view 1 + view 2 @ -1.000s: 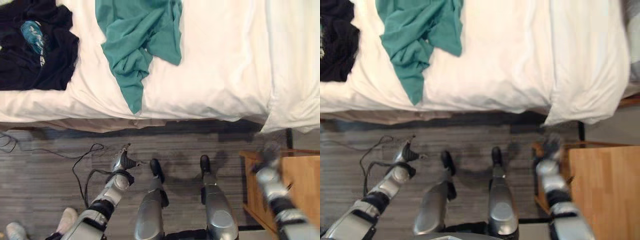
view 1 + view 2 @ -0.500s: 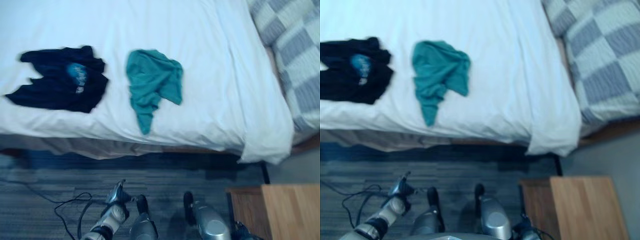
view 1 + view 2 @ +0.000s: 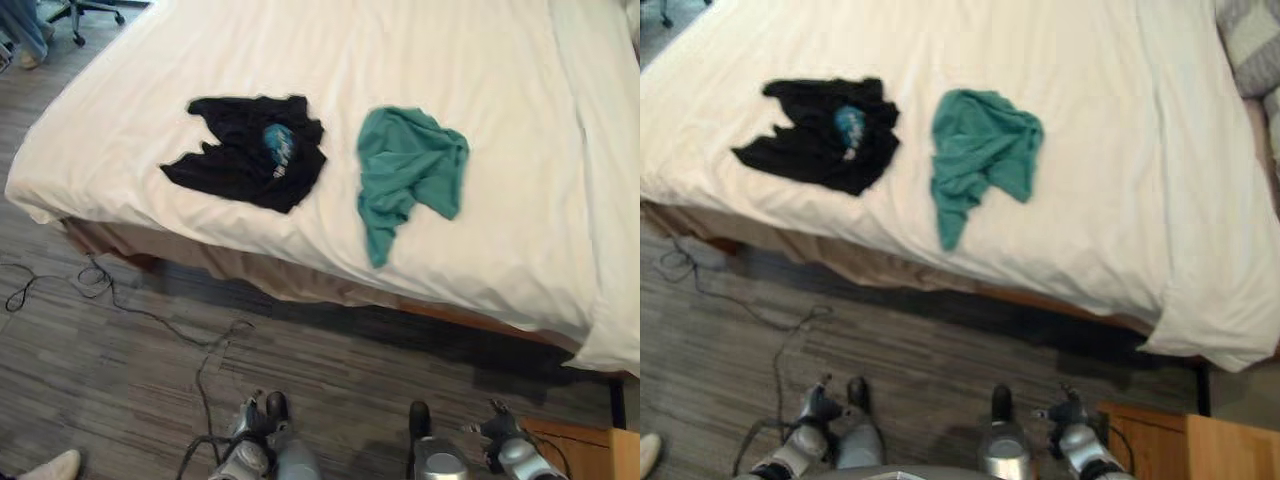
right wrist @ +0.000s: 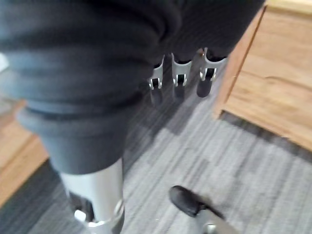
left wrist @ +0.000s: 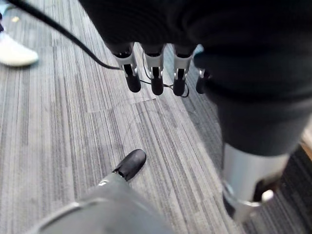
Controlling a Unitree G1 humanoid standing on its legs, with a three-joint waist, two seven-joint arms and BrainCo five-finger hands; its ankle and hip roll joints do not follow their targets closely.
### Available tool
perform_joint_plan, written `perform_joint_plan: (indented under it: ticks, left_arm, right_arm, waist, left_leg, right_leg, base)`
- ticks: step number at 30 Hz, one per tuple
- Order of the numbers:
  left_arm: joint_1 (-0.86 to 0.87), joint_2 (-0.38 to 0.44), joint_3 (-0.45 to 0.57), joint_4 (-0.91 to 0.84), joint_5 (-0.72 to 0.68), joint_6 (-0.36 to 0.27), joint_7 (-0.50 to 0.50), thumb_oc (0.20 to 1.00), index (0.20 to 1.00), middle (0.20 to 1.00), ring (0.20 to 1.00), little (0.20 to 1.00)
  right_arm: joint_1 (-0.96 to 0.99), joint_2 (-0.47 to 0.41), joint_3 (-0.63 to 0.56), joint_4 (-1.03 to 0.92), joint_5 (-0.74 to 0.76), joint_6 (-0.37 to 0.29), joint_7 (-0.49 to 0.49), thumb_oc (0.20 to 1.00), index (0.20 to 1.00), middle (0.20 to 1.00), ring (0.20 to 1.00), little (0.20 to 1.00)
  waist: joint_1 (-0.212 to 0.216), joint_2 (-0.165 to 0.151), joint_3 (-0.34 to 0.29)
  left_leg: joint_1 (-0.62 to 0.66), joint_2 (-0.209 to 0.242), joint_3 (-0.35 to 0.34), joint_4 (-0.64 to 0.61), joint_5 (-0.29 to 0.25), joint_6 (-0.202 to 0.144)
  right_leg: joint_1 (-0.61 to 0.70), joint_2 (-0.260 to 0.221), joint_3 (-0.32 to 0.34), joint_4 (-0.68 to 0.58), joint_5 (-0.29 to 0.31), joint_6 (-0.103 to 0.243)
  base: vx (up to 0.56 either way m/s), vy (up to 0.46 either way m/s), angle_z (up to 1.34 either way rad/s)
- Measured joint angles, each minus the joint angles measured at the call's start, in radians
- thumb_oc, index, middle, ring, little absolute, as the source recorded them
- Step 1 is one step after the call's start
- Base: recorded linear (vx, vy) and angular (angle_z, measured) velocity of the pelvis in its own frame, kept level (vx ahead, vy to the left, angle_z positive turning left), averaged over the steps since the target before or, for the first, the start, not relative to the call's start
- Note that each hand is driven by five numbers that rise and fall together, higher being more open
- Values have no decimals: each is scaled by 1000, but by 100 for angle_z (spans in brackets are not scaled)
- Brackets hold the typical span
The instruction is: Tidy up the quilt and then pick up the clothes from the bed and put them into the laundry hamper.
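Clothes [image 3: 410, 180] on bed [image 3: 500, 90], far from both hands [image 3: 250, 425].

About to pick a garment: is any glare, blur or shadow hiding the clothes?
Left eye view: black shirt and teal shirt evenly lit, no glare; dark shadow only under the bed edge. Right eye view: slightly softer, both still distinct. Right wrist view: right hand blurred.

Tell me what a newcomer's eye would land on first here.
Two garments stand out on the white quilt: a black shirt toward the robot's left and a crumpled teal garment beside it, apart. Both robot hands, left and right, hang open above the grey floor.
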State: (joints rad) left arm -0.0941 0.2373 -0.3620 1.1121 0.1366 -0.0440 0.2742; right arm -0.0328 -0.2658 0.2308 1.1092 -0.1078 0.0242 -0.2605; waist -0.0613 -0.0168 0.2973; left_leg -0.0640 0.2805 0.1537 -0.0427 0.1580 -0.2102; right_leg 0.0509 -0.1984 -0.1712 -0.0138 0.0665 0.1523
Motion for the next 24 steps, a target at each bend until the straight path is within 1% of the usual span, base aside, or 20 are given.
perform_joint_plan:
  ticks: [1,2,3,4,6,7,8,9,11,12,13,14,15,16,17,18,20,21,22,24]
  left_arm:
    - [-29,9,-4,7,2,7,-4,1000,1000,1000,1000,1000]
    - [-26,13,-4,4,3,9,-6,1000,1000,1000,1000,1000]
    - [-19,17,-13,9,3,8,-7,1000,1000,1000,1000,1000]
    - [-21,38,-29,1,3,10,-15,1000,1000,1000,1000,1000]
    - [-29,51,-32,5,10,18,-14,1000,1000,1000,1000,1000]
    - [-30,58,-31,7,24,24,-14,1000,1000,1000,1000,1000]
    - [-31,59,-29,11,35,25,-19,1000,1000,1000,1000,1000]
    - [-49,38,-27,54,43,29,-34,1000,1000,1000,1000,1000]
    - [-29,18,-22,45,44,24,-41,1000,1000,1000,1000,1000]
    - [-12,-9,-26,38,45,18,-40,1000,1000,1000,1000,1000]
    - [9,-20,-27,32,45,15,-39,1000,1000,1000,1000,1000]
    - [-3,-19,-22,30,40,13,-34,1000,1000,1000,1000,1000]
    - [-23,-5,-27,27,38,13,-32,1000,1000,1000,1000,1000]
    - [-37,0,-32,24,35,11,-29,1000,1000,1000,1000,1000]
    - [-24,13,-39,4,34,8,-22,1000,1000,1000,1000,1000]
    - [-13,10,-44,0,34,8,-22,1000,1000,1000,1000,1000]
    - [-8,-7,-48,-18,35,8,-25,1000,1000,1000,1000,1000]
    - [-5,-12,-64,-36,36,5,-29,1000,1000,1000,1000,1000]
    - [-33,-23,-65,-49,36,-5,-34,1000,1000,1000,1000,1000]
    - [-70,-22,-64,-63,37,-14,-36,1000,1000,1000,1000,1000]
  right_arm:
    - [31,25,9,-4,3,-5,4,1000,1000,1000,1000,1000]
    - [31,38,5,2,12,3,-16,1000,1000,1000,1000,1000]
    - [29,34,5,6,20,10,-21,1000,1000,1000,1000,1000]
    - [44,38,17,-6,35,8,-17,1000,1000,1000,1000,1000]
    - [70,42,30,-39,39,2,-14,1000,1000,1000,1000,1000]
    - [69,47,47,-49,39,-8,-15,1000,1000,1000,1000,1000]
    - [64,50,65,-60,39,-13,-10,1000,1000,1000,1000,1000]
    - [60,52,105,-45,39,-8,7,1000,1000,1000,1000,1000]
    - [56,53,102,-42,39,-8,13,1000,1000,1000,1000,1000]
    - [45,53,89,-22,39,-16,14,1000,1000,1000,1000,1000]
    - [28,48,87,-5,42,-18,11,1000,1000,1000,1000,1000]
    - [-4,55,84,37,45,-17,-4,1000,1000,1000,1000,1000]
    - [-14,53,90,59,47,-15,-4,1000,1000,1000,1000,1000]
    - [-19,44,91,72,48,-17,-6,1000,1000,1000,1000,1000]
    - [-45,34,90,73,48,-18,-15,1000,1000,1000,1000,1000]
    - [-61,34,90,74,48,-18,-21,1000,1000,1000,1000,1000]
    - [-75,27,93,39,47,-24,-21,1000,1000,1000,1000,1000]
    - [-82,24,99,27,47,-25,-21,1000,1000,1000,1000,1000]
    - [-84,24,104,0,46,-25,-19,1000,1000,1000,1000,1000]
    - [-79,24,114,-40,44,-22,-17,1000,1000,1000,1000,1000]
  waist:
    - [-18,-17,-7]
    - [-18,-36,-16]
    - [-17,-24,-11]
    - [-23,-33,-12]
    - [-36,-21,-8]
    - [-53,4,3]
    - [-70,1,2]
    - [-87,-11,-2]
    - [-97,-30,-13]
    - [-99,-1,-9]
    - [-98,7,-10]
    - [-74,3,5]
    - [-58,-13,9]
    - [-44,-15,11]
    - [-49,8,4]
    - [-55,9,2]
    - [-75,39,-6]
    - [-81,40,-6]
    - [-85,52,-13]
    - [-87,41,-10]
  left_leg:
    - [-17,-51,1,23,-40,43]
    - [4,-70,25,2,-46,51]
    - [26,-75,52,-26,-35,66]
    - [59,-97,76,-47,-48,125]
    - [66,-95,91,-40,-59,142]
    - [65,-77,81,-41,-63,144]
    - [63,-91,80,-39,-79,132]
    - [79,-143,83,-47,-106,132]
    - [99,-210,106,-40,-119,145]
    - [96,-231,112,18,-167,109]
    - [73,-233,118,115,-198,74]
    - [-45,-225,103,390,-216,19]
    - [-122,-222,87,540,-184,-27]
    - [-193,-202,69,659,-173,-39]
    - [-201,-133,86,607,-184,-17]
    - [-157,-91,113,476,-190,3]
    - [-90,-38,94,233,-161,8]
    - [-54,-23,75,100,-150,9]
    - [-14,-3,1,-51,-116,12]
    - [-20,-3,-10,-50,-67,8]
  right_leg:
    - [-73,-56,-29,155,-8,-33]
    - [-111,-91,-33,224,15,-50]
    - [-144,-119,-42,278,10,-61]
    - [-219,-95,-36,390,-17,-62]
    - [-268,17,6,425,-91,-48]
    - [-284,132,63,408,-152,-48]
    - [-298,182,51,391,-160,-57]
    - [-286,249,22,239,-187,-88]
    - [-272,240,-61,181,-177,-155]
    - [-266,227,-45,196,-143,-230]
    - [-258,216,-19,183,-123,-231]
    - [-221,186,-5,155,-98,-252]
    - [-204,162,0,129,-56,-274]
    - [-182,156,0,92,-39,-261]
    - [-127,171,18,11,-7,-210]
    - [-94,189,39,-34,6,-191]
    - [-57,222,74,-67,32,-209]
    - [-57,238,88,-67,24,-196]
    - [-61,261,122,-67,18,-188]
    - [-55,262,149,-67,20,-190]
  base:
    - [141,422,-3]
    - [166,409,4]
    - [182,419,-44]
    - [157,343,-49]
    - [151,204,-30]
    - [266,161,4]
    - [360,209,18]
    - [276,116,23]
    - [161,127,19]
    - [45,137,-5]
    - [22,108,-11]
    - [49,100,-14]
    - [132,205,-2]
    - [200,325,-19]
    - [233,403,-42]
    - [249,458,-63]
    - [241,518,-62]
    - [195,533,-78]
    - [168,492,-79]
    - [167,456,-65]
